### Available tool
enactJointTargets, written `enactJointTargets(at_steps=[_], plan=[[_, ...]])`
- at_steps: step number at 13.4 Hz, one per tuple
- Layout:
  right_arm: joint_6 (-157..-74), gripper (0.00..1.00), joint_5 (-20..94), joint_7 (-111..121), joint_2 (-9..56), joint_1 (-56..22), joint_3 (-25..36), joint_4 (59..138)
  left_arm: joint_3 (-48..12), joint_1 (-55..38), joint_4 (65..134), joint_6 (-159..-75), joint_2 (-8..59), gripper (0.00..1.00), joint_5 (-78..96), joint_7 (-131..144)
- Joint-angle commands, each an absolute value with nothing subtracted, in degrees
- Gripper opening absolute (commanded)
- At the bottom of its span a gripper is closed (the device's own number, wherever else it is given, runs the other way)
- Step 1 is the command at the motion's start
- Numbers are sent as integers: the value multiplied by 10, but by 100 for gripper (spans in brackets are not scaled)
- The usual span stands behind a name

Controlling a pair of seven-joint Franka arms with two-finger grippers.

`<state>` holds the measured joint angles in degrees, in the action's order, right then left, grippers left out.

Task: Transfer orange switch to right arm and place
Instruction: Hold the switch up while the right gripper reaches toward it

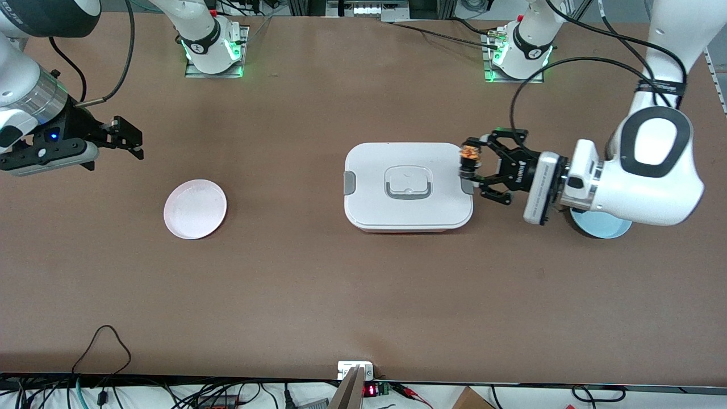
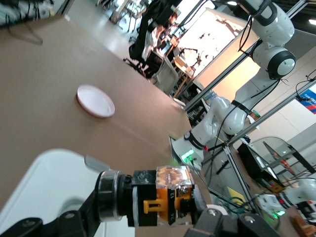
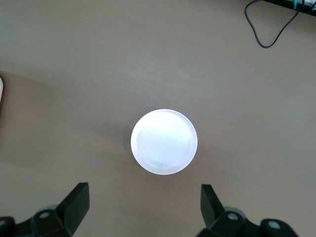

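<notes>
Two grippers: left gripper (image 1: 474,166) clenched on tiny orange-capped black switch (image 1: 469,154), over white rectangular lidded box's (image 1: 408,184) edge; right gripper (image 1: 133,142) spread wide, waiting above table near round pink plate (image 1: 195,208).

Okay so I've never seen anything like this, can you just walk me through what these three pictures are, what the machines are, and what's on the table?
These are two white robot arms bolted along one edge of a brown table. The big picture looks down from a high camera facing them. The other two come from small cameras on each arm's wrist.

The left gripper has its jaws shut on the orange switch, a tiny push-button part, held over the edge of a closed white lunch box. Its wrist camera shows that switch up close.

The right gripper waits with jaws open above the table, toward the right arm's end. Its wrist camera looks straight down on a pink plate, which is bare.

A light blue plate lies partly hidden under the left arm.
</notes>
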<state>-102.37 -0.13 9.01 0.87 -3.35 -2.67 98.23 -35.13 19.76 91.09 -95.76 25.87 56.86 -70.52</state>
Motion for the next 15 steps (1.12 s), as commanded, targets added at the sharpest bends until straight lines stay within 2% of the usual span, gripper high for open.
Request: enactJointTargets(at_steps=[1,3,6,9,15], plan=[[-985,100,-1,98,16,-34,-28,974,-389,210,926,-1016,252,7,599,-773],[-963,100,64,110,16,-35,-29,975,-395,201,927,-1050,253,7,617,-807],[-924,100,239,150,32,-30,-26,979,-411,188,939,-1125,258,5,625,-903],[-898,100,419,161,81,-18,-26,989,-413,170,961,-1136,267,3,699,-999],[-906,100,728,251,134,-41,-32,1080,-414,141,983,-1184,268,0,774,-1078]])
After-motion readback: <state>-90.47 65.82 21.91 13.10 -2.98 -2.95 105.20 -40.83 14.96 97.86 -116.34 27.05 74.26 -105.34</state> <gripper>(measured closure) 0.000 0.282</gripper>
